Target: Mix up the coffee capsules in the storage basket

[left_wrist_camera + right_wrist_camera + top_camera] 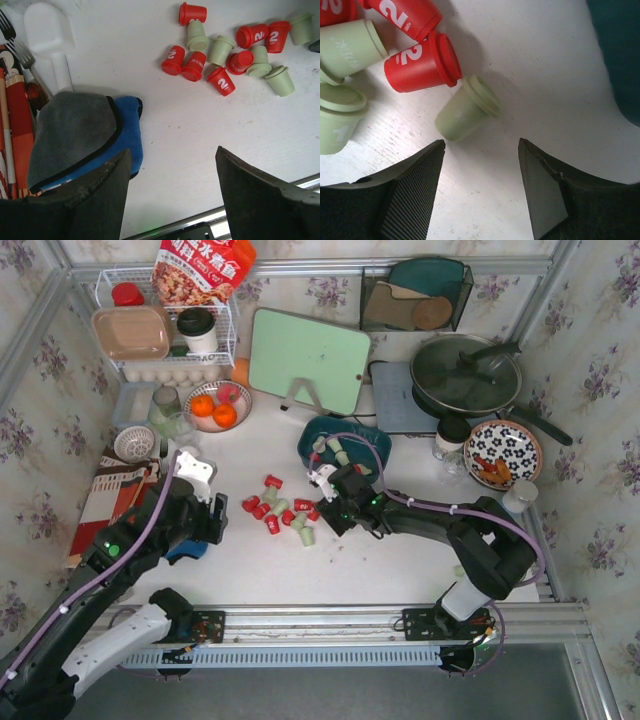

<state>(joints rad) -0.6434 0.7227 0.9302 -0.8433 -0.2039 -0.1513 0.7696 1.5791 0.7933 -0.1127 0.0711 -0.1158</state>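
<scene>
Loose capsules (280, 512) lie on the desk (400, 560) beside the teal basket (375, 438). The left claw (172, 152) gapes empty by a blue cloth (127, 135); the right claw (481, 145) gapes empty over the capsules.

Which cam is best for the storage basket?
Top external: nearly the whole storage basket shows, with a few pale green capsules inside. Right wrist catches only its teal wall at upper right. Left wrist misses it.
</scene>
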